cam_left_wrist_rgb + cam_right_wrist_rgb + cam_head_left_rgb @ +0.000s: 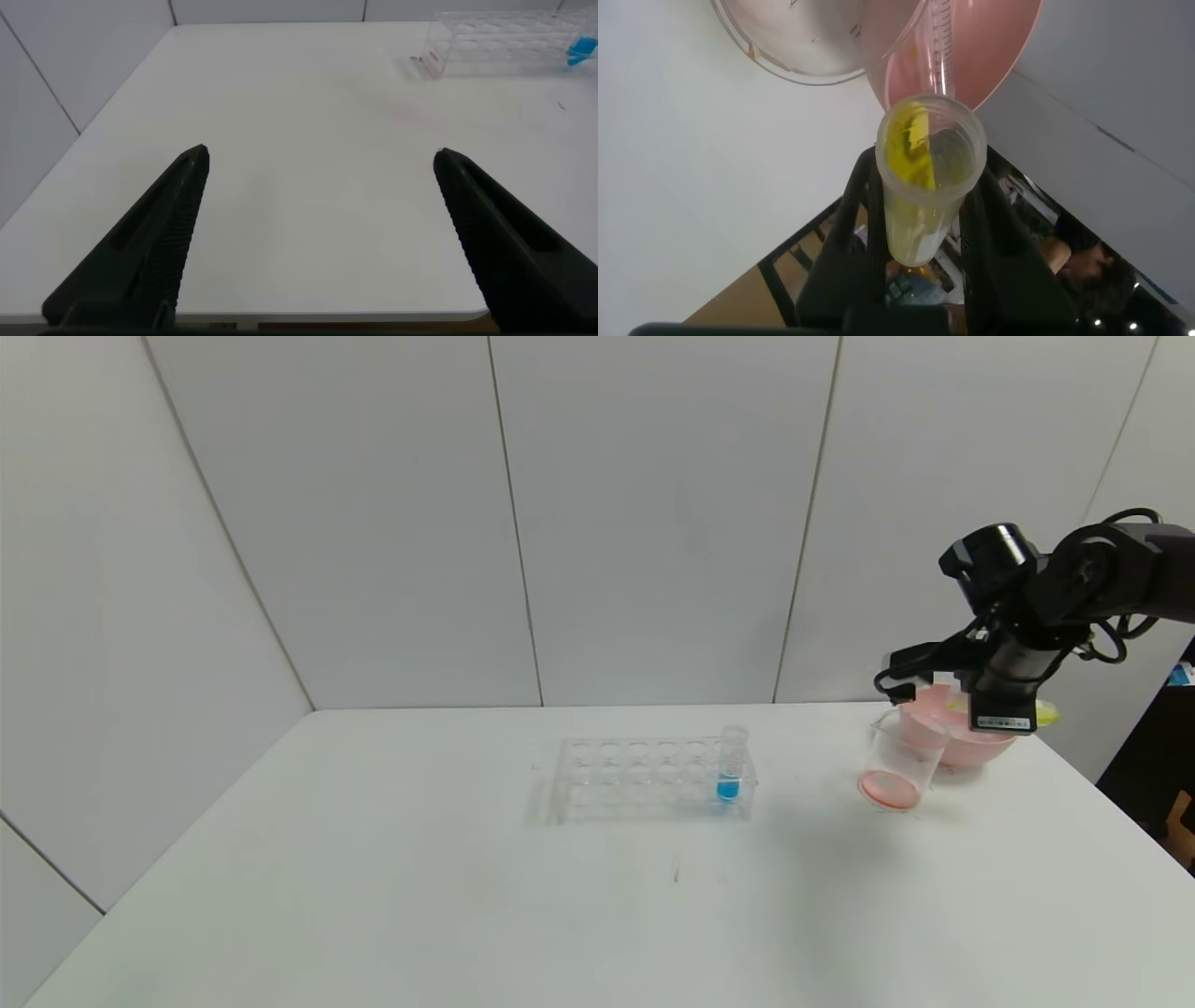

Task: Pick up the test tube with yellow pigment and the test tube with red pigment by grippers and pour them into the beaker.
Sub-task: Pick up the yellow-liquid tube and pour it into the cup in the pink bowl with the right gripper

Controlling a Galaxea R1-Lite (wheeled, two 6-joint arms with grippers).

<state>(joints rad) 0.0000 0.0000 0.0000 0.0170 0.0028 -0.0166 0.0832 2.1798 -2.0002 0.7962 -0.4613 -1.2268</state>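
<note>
My right claw (920, 247) pinches the light, slick, breakable yellow tube (929, 177) mid-body, tipped near the beaker (898, 761) holding red liquid by the pink bowl (971, 747); my left claw (322, 243) gapes empty.

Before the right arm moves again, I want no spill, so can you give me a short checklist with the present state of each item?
1. Right gripper shut on the small clear test tube with yellow pigment: ok.
2. Tube's open mouth points toward the small clear cylindrical beaker: ok.
3. Beaker upright on the white table, holding reddish liquid: ok.
4. Wide pink bowl just behind the beaker; touching: cannot tell.
5. Yellow pigment all poured out: cannot tell.
6. Left gripper open, well above the table's near edge, away from the clear plastic rack: ok.
</note>
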